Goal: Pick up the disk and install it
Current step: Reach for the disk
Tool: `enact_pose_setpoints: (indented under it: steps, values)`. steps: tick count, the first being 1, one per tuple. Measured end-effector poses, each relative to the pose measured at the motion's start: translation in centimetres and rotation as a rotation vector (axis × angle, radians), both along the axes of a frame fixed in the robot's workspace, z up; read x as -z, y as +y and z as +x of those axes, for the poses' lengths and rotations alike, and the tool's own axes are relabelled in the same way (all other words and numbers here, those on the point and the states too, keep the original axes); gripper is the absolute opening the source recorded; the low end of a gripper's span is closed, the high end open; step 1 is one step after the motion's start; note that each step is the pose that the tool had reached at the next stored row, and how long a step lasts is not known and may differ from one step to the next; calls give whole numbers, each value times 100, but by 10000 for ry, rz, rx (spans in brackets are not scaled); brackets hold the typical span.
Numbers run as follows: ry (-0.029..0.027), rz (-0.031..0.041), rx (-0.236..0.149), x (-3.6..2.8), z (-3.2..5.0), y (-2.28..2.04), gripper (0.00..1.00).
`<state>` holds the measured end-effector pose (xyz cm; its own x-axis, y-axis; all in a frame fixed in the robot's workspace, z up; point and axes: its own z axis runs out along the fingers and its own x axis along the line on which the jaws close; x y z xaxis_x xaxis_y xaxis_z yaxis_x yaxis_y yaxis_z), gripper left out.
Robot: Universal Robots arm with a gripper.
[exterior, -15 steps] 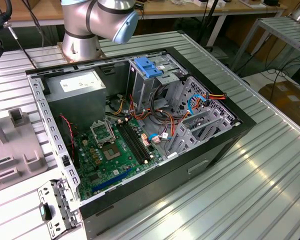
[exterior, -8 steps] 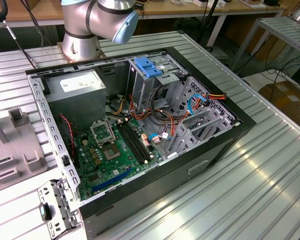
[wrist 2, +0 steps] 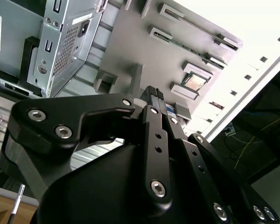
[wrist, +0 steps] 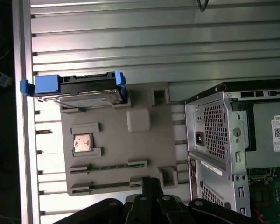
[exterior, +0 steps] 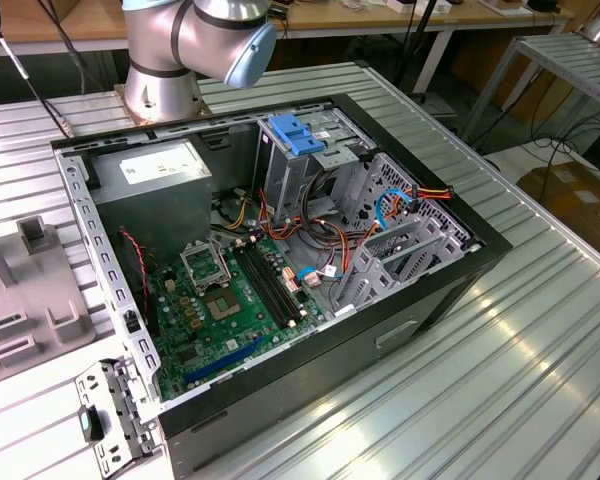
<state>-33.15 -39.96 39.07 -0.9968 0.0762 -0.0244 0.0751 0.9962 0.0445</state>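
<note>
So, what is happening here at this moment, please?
A robot arm stands by an open computer case. The disk with blue side rails lies on a grey holder plate next to the case. The gripper is shut and empty, high over the plate's middle. Nothing is picked up yet.

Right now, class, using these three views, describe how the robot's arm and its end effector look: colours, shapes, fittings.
In the exterior view, the silver-grey tubular arm has thick rounded joints, one closed by a light-blue cap. In the second wrist view, the matt black end effector is built of flat angular link bars pinned with silver hex-socket bolts, narrowing to a slim ribbed tip.
</note>
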Motion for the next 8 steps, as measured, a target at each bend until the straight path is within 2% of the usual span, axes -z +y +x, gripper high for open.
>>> enact_pose_setpoints:
  steps: [8]
  values:
    - [0, 0, 0, 4, -99, 0, 11]
